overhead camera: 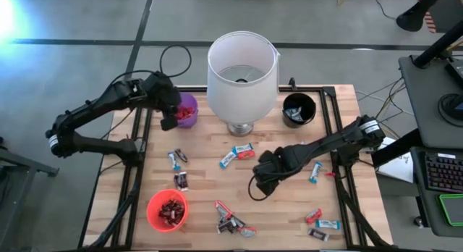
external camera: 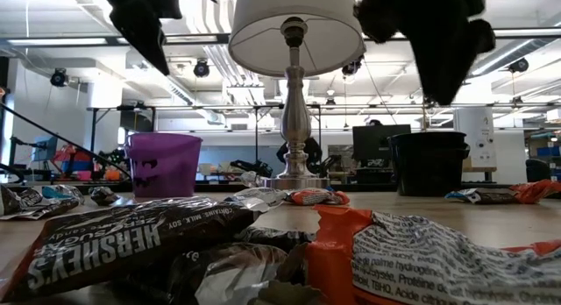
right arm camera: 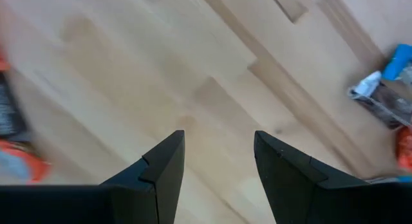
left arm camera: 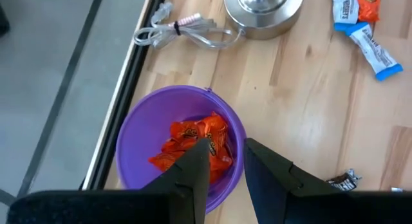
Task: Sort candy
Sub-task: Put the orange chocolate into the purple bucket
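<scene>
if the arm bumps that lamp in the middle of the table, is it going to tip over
Possibly. The lamp looks top-heavy: a wide white shade on a thin stem over a much smaller metal base. A high knock would likely rock it; a low push on the base would more likely slide it across the wooden table.

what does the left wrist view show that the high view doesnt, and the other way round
Only the left wrist view: the orange-red wrapped candy inside the purple cup in detail, and a coiled cable by the lamp base.

Only the high view: the red cup, the black cup, the lampshade, and the right end effector open over bare wood.

Both: the purple cup with the left end effector above it, fingers apart and empty.
</scene>
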Controlling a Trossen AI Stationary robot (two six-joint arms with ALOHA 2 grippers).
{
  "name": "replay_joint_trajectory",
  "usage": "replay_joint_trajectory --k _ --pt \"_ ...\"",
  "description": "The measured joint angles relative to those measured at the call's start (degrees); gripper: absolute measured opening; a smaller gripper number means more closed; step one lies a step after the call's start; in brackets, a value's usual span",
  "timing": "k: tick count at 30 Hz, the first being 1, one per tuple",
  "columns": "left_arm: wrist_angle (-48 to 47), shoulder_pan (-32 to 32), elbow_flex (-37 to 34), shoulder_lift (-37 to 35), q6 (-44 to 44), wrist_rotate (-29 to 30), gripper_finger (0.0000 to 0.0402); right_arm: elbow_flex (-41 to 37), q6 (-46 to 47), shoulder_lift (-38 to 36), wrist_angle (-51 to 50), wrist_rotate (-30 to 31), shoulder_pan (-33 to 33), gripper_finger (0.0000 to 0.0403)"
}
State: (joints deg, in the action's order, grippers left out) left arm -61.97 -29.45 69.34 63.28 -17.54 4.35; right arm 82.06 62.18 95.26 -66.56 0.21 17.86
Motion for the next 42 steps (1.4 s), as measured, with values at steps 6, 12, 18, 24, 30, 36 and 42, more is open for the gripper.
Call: replay_joint_trajectory --k 6,12,18,24,30,36,42 --pt "-1.12 0.00 0.00 -2.28 -0.93 -0.03 0.0077 -5.68 -5.11 0.04 -0.07 -0.13 0.01 0.0176" --pt "-2.09 0.00 -0.02 -3.85 -0.98 -0.22 0.0077 -10.13 -4.08 0.04 -0.50 -0.38 -0.12 0.0176" --pt "-2.09 0.00 -0.02 -4.83 -0.96 -0.21 0.0077 -14.70 1.87 -0.64 -1.99 -0.17 -1.26 0.0176" --pt "-2.04 0.00 -0.04 -4.90 1.48 -0.21 0.0077 -20.87 7.60 -3.70 -6.75 -0.07 -2.88 0.0176" --pt "-1.58 -0.01 -0.04 -4.38 3.17 -0.18 0.0077 -27.18 11.75 -12.39 -6.09 0.05 -4.62 0.0176" --pt "-0.78 0.00 -0.04 -3.41 4.18 -0.16 0.0077 -33.31 14.22 -22.90 -2.75 3.11 -7.39 0.0172" --pt "-0.38 -0.01 -0.04 -2.11 4.87 -0.10 0.0077 -38.98 12.15 -29.09 1.09 4.39 -11.76 0.0158"
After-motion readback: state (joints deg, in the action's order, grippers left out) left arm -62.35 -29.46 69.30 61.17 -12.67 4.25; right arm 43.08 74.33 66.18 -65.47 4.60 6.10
